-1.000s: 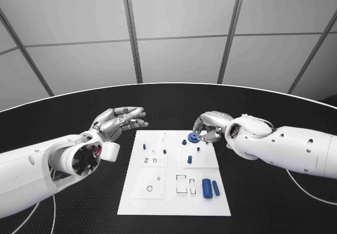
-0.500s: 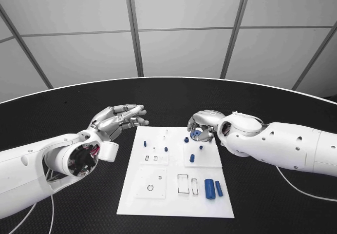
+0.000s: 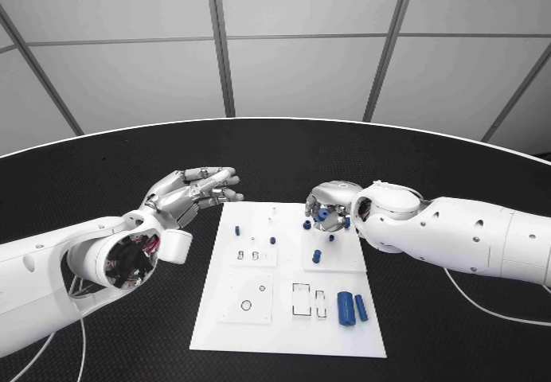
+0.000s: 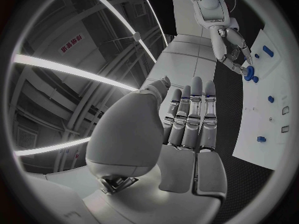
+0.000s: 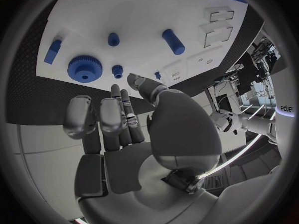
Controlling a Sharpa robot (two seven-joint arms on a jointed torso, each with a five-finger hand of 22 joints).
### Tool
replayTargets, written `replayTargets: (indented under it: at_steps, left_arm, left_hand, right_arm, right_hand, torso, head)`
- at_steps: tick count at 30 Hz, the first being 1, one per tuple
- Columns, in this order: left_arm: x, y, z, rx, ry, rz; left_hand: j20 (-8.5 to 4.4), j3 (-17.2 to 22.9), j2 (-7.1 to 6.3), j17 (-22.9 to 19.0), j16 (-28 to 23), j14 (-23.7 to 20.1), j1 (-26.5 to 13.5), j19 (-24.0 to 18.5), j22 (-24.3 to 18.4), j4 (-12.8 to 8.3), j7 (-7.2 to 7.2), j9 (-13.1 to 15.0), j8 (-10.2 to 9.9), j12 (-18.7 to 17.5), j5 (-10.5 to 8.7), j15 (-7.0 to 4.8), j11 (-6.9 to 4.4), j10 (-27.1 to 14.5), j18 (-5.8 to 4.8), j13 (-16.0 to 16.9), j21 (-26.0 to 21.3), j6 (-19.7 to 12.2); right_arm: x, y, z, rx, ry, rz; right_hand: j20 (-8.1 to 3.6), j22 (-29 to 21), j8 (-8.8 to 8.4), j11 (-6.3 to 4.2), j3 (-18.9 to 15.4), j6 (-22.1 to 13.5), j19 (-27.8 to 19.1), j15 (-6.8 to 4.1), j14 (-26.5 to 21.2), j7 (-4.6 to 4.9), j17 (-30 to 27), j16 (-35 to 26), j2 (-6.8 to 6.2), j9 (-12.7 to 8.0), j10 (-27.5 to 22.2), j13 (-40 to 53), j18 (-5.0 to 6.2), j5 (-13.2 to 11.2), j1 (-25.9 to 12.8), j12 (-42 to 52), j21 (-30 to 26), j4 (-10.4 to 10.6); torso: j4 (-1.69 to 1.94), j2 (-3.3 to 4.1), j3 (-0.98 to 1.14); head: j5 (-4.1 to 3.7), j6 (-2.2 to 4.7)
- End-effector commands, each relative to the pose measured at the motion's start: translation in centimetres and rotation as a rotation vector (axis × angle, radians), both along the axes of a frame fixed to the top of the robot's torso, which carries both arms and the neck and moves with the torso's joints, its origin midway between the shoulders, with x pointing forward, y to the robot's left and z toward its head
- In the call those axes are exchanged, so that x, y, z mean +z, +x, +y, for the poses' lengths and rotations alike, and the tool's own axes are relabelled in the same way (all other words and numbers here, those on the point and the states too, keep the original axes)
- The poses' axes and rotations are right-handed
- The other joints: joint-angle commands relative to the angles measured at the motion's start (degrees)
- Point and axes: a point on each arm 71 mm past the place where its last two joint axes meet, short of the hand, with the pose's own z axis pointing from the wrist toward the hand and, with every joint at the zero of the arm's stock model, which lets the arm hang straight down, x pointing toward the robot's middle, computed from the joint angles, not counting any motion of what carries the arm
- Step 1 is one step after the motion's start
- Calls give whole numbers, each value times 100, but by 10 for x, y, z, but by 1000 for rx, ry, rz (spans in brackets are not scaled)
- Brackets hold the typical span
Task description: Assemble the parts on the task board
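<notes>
The white task board lies in the middle of the black table. A blue gear lies flat at its far right part, also seen in the right wrist view and the left wrist view. My right hand hovers right over the gear with its fingers loosely curled; the gear lies just beyond the fingertips, outside any grip. My left hand floats off the board's far left corner, fingers stretched out side by side, holding nothing.
Two blue cylinders lie side by side at the board's near right. A short blue peg and small blue pegs stand further up. Rectangular slots and a round hole mark the near half.
The camera has shifted. My right hand has moved left over the gear, hiding more of it; the gear has stayed on the board. The left hand has hardly moved.
</notes>
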Motion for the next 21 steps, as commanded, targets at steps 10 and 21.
replayTargets:
  at_steps: [10,21]
  left_arm:
    - [5,-1,-2,-2,-19,5]
    - [7,-1,-5,-13,-23,5]
  left_hand:
    - [7,55,-12,12,40,-58,-60,-56,7,0,18,4,-37,-34,10,-7,20,-34,52,-4,28,-44]
    - [8,61,-14,16,44,-63,-64,-59,7,-3,22,4,-41,-41,10,-5,23,-40,52,-5,30,-50]
  right_arm:
    - [4,3,2,-6,2,-13]
    - [4,5,2,-19,-48,-25]
  right_hand:
    - [11,41,-32,3,7,-82,56,52,161,-2,48,74,-32,14,-48,-11,-95,-13,6,22,42,51]
    - [18,86,-21,2,-6,-87,68,56,154,-16,75,122,-30,37,-33,-11,-101,-23,-27,47,69,99]
  torso:
    - [41,118,-20]
    - [70,173,-23]
  head:
    - [-14,17]
    - [-41,23]
